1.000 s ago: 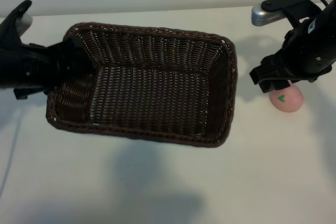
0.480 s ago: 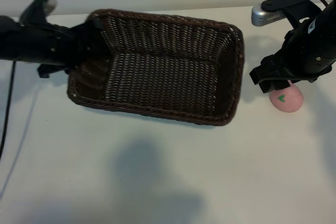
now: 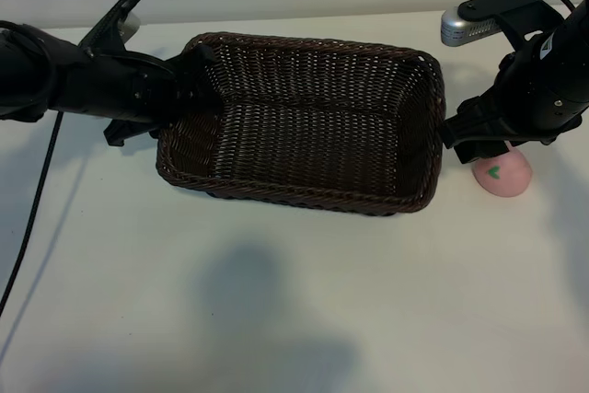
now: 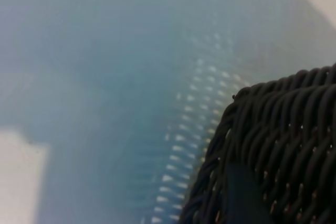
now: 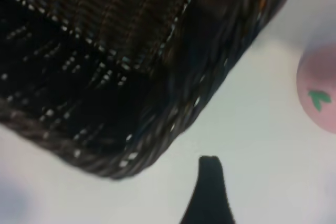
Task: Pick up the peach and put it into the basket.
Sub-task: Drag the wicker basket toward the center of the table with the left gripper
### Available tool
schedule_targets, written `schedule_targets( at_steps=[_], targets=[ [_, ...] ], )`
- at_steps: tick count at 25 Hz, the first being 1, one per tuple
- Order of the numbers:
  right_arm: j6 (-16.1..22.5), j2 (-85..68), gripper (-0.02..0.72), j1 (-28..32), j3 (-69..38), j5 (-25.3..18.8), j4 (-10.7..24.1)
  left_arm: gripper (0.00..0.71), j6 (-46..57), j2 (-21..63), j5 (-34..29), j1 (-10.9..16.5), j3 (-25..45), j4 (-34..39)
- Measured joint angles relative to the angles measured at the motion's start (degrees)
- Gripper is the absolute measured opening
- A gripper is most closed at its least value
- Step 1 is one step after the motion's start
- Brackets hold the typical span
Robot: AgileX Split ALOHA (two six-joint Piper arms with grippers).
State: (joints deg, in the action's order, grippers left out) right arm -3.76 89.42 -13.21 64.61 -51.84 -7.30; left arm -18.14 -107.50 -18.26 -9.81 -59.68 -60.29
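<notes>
The dark-brown wicker basket (image 3: 304, 198) sits mid-table, its right rim close to the right arm. My left gripper (image 3: 189, 89) reaches in from the left and is shut on the basket's left wall; in the left wrist view one dark finger (image 4: 240, 192) presses against the weave (image 4: 286, 129). The pale-pink peach (image 3: 502, 175) with its green leaf mark lies on the table just right of the basket. My right gripper (image 3: 477, 140) hangs open just above the peach's near-left side, holding nothing. The right wrist view shows the peach (image 5: 321, 95), the basket's corner (image 5: 157, 129) and one finger (image 5: 210, 182).
The white table (image 3: 294, 319) has free room in front of the basket and peach. A black cable (image 3: 35, 200) trails down the left side. The right arm's silver-ended bracket (image 3: 460, 25) stands behind the basket's far right corner.
The left arm has moved the basket to the right, so its right rim now lies next to the right gripper. The right arm and the peach have not moved.
</notes>
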Motion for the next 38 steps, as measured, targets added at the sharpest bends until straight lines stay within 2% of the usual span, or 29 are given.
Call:
schedule_targets(
  at_steps=[8,26,27,32,34,38],
  targets=[
    [0.0,0.0,0.548,0.0,0.0,0.0,-0.05,0.366,-0.01,-1.11,3.03,-0.02,-0.08,-3.56],
    [0.0,0.0,0.548,0.0,0.0,0.06,-0.05,0.37,-0.25,-3.62,1.11,-0.02,-0.35,-3.83],
    [0.0,0.0,0.548,0.0,0.0,0.06,-0.05,0.39,-0.51,-3.62,0.78,-0.02,-0.35,-3.83],
    [0.0,0.0,0.548,0.0,0.0,0.06,-0.05,0.627,-0.58,-2.56,-0.81,-0.02,-0.35,-4.16],
    [0.0,0.0,0.548,0.0,0.0,0.06,-0.05,0.664,-0.58,-1.2,-0.95,-0.02,-0.35,-3.09],
    [0.0,0.0,0.548,0.0,0.0,0.06,-0.05,0.66,0.72,2.57,-1.74,-0.02,-0.35,0.14]
  ],
)
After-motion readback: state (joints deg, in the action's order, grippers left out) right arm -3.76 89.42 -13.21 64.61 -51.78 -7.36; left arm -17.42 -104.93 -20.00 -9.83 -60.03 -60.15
